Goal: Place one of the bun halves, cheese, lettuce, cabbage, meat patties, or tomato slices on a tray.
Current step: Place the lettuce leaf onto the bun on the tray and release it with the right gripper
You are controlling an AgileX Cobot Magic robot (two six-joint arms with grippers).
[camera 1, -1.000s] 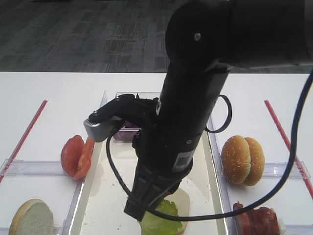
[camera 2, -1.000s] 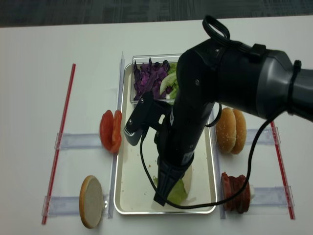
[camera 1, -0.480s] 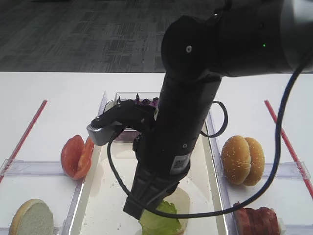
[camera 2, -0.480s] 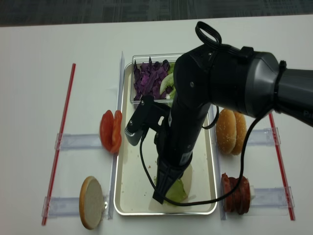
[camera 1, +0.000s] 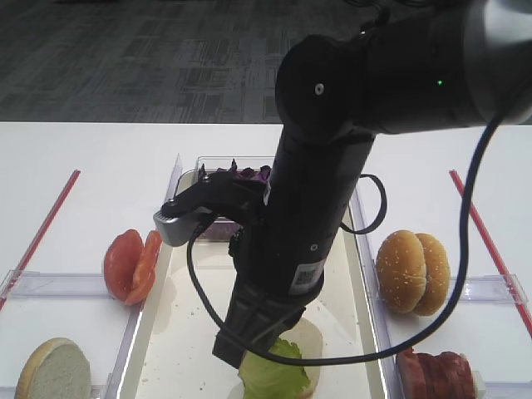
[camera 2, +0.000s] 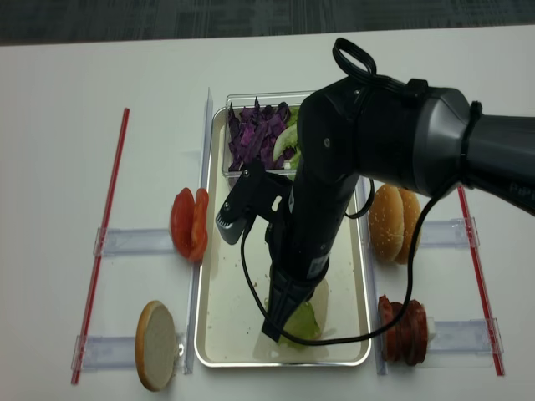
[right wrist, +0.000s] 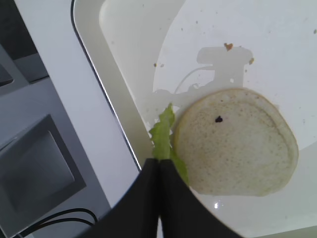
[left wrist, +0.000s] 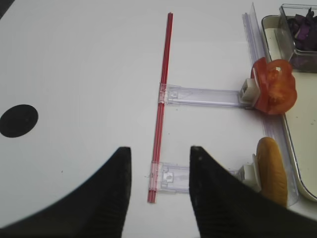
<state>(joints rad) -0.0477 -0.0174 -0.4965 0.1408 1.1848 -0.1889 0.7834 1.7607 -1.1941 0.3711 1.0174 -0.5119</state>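
While the right gripper hangs over the tray, the first high view shows its dark arm covering most of the tray's middle. A lettuce leaf trails from the fingertips toward 6 o'clock, over a pale bun half lying cut face up. Tomato slices stand at 9 o'clock outside the rim, sesame buns at 3 o'clock, meat patties at 5 o'clock, another bun half at 7 o'clock.

Right wrist view: jaws pinched together on the leaf's edge, with a green strip rising from between them. The bun half sits just beside it, toward 3 o'clock. The leaf looks only partly over the bun and hangs near the tray's rim.

Left wrist view: the left gripper hovers over bare table with jaws apart and nothing between them. A red strip runs 12 to 6 below it; tomato sits at 2 o'clock.

Second high view: the leaf lies toward 6 o'clock in the tray, cabbage in its tub at 12 o'clock.

Risks, as I judge them: released here, the leaf may land off-centre, draping past the bun toward the rim. A thin, crinkly leaf could also cling to the pads and lift away again. A low withdrawal could nudge the bun.
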